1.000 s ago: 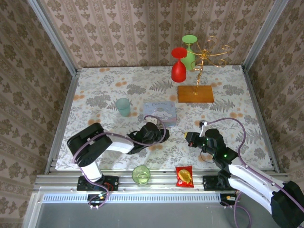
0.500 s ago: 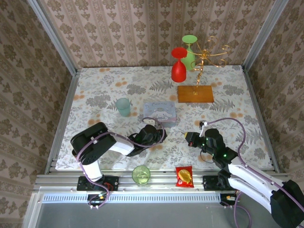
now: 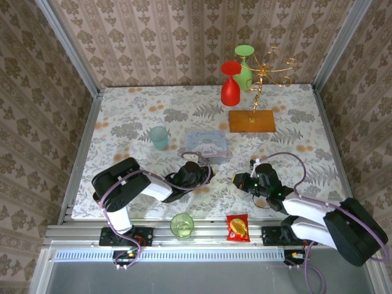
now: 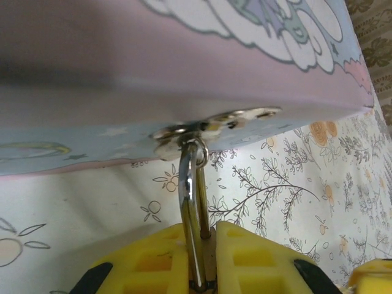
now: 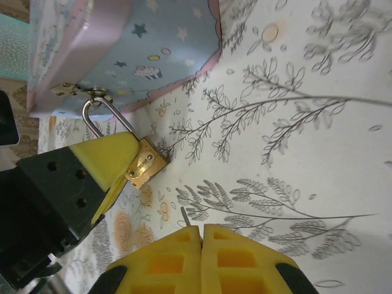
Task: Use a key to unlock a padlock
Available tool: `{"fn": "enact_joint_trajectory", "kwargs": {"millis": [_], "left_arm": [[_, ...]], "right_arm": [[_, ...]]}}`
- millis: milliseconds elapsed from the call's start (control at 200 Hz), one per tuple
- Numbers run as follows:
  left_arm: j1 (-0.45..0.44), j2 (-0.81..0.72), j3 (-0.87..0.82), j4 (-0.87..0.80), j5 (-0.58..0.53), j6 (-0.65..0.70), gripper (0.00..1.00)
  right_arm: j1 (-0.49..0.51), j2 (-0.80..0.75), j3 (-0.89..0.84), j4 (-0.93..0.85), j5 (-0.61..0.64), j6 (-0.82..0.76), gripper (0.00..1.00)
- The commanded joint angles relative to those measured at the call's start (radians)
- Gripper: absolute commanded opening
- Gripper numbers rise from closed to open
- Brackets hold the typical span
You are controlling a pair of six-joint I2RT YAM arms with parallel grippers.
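A tiny brass padlock (image 5: 146,163) hangs by its thin silvery shackle (image 4: 191,202) from the metal hasp (image 4: 208,125) of a pastel cartoon box (image 3: 206,146). My left gripper (image 4: 205,229) is shut on the padlock, one yellow finger (image 5: 101,156) pressed against its brass body. It sits just in front of the box in the top view (image 3: 195,170). My right gripper (image 5: 201,228) is shut on the key, whose thin silvery tip (image 5: 185,216) pokes out between the fingers. The tip is a short way from the padlock, not touching it. In the top view the right gripper (image 3: 239,179) lies right of the left one.
A teal cup (image 3: 159,137) stands left of the box. A green cup (image 3: 181,225) and a red-and-yellow snack packet (image 3: 237,227) lie at the near edge. At the back, a red glass (image 3: 230,86) and a green glass (image 3: 244,64) hang on a gold stand with a wooden base (image 3: 252,120).
My left gripper's jaws have closed onto the padlock. My right arm has swung lower and shifted the key leftward, nearer the padlock.
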Motion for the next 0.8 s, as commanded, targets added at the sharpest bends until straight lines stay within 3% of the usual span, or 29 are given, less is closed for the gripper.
{"fn": "enact_joint_trajectory", "kwargs": {"millis": [0, 95, 455, 590, 670, 795], "left_arm": [[0.021, -0.022, -0.032, 0.064, -0.006, -0.066, 0.06], [0.030, -0.022, -0.047, 0.136, 0.005, -0.117, 0.05], [0.037, -0.005, -0.072, 0.289, 0.008, -0.226, 0.00], [0.040, 0.013, -0.084, 0.350, 0.008, -0.266, 0.00], [0.040, 0.026, -0.094, 0.381, -0.001, -0.286, 0.00], [0.040, 0.036, -0.100, 0.398, -0.016, -0.300, 0.00]], "right_arm": [[-0.004, 0.103, 0.034, 0.167, -0.110, 0.171, 0.00], [-0.004, 0.200, 0.027, 0.346, -0.153, 0.260, 0.00], [-0.005, 0.456, 0.078, 0.571, -0.215, 0.339, 0.00], [-0.022, 0.644, 0.058, 0.879, -0.234, 0.441, 0.00], [-0.030, 0.691, 0.069, 0.883, -0.245, 0.445, 0.00], [-0.038, 0.639, 0.040, 0.873, -0.237, 0.397, 0.00]]}}
